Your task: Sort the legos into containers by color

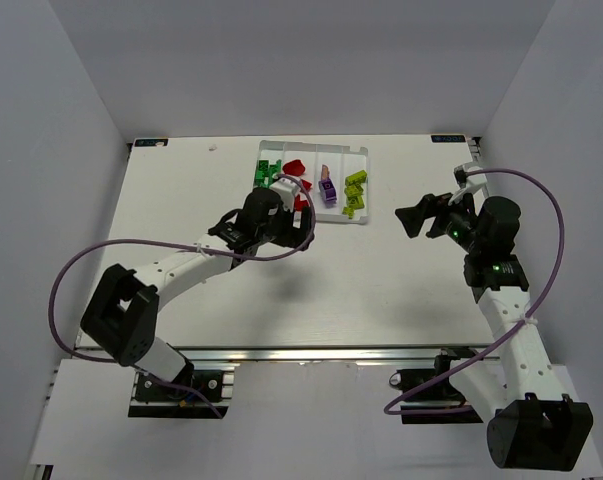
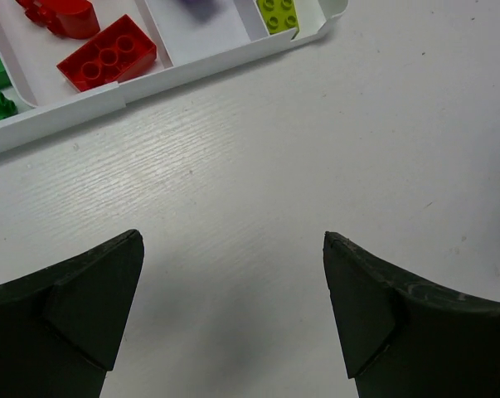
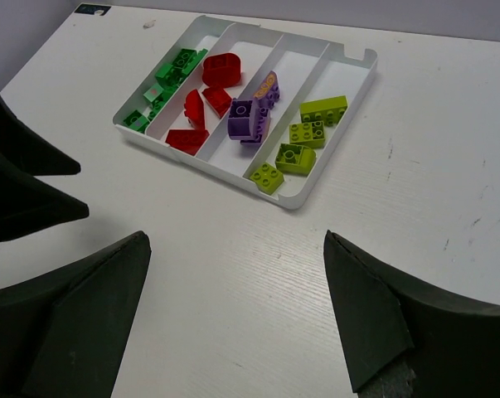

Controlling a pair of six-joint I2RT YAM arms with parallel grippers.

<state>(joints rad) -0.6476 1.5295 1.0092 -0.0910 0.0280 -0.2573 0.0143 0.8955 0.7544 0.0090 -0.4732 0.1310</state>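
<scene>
top external: left gripper [image 1: 303, 222] spread wide, holding nothing, tray [image 1: 346, 152] just beyond its tips; right gripper [image 1: 409, 220] likewise spread and empty, tray off to its left; green legos [image 1: 267, 172], red legos [image 1: 295, 167], purple legos [image 1: 328, 190] and yellow-green legos [image 1: 354, 192] each fill their own compartment

left wrist: bare table [image 2: 258, 166] between the parted fingers [image 2: 84, 307]; tray ahead and left, a red brick [image 2: 107, 60] inside

right wrist: fingers apart on nothing; tray ahead, every lego in view inside it
</scene>
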